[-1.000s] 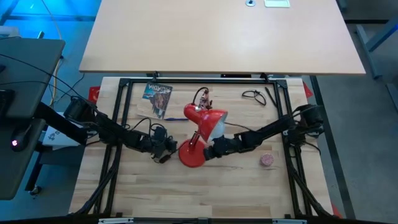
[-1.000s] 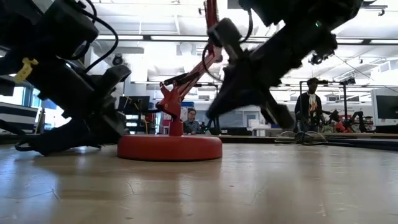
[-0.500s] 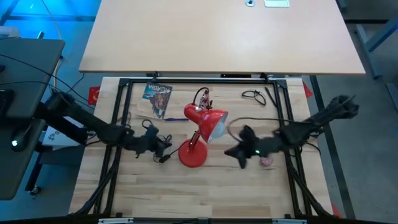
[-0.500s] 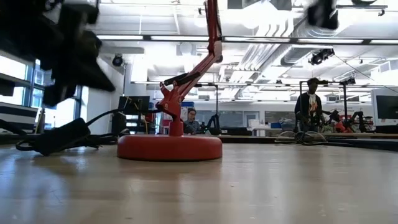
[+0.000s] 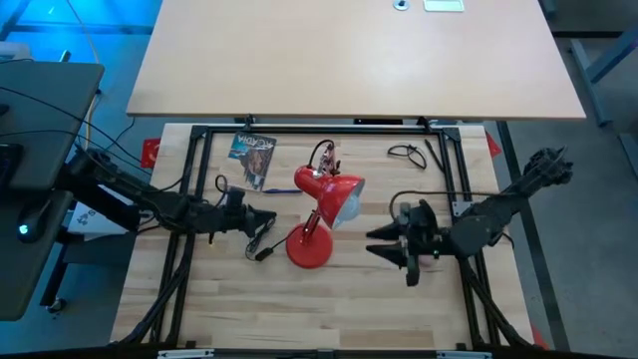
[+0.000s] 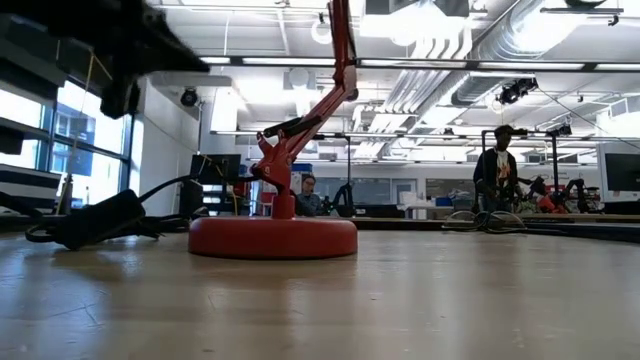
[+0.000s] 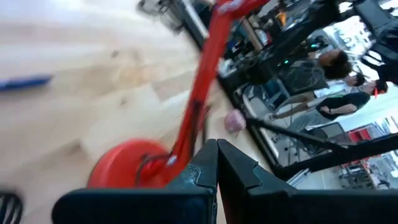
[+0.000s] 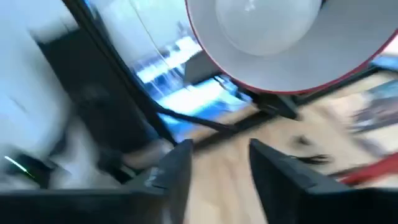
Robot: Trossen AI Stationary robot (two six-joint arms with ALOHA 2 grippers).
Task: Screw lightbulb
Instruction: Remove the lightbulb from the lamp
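Looking at your red lamp (image 5: pixel 321 214) mid-table: lightbulb (image 8: pixel 267 22) sits inside shade, white globe visible in right wrist view. Right gripper (image 5: pixel 384 247) hangs right of lamp base, apart from it, fingers (image 8: pixel 173 174) parted, holding nothing. Left gripper (image 5: pixel 267 215) waits left of lamp base, fingers (image 7: pixel 202 171) pressed together, empty. Pink ball (image 7: pixel 234 121) lies right of lamp.

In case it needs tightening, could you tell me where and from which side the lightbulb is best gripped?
Grip the lightbulb by its rounded white dome, coming straight in through the open mouth of the red lamp shade, which faces the right arm. The shade rings the bulb and hides its base, so sideways probably fails. The open right gripper looks best placed.
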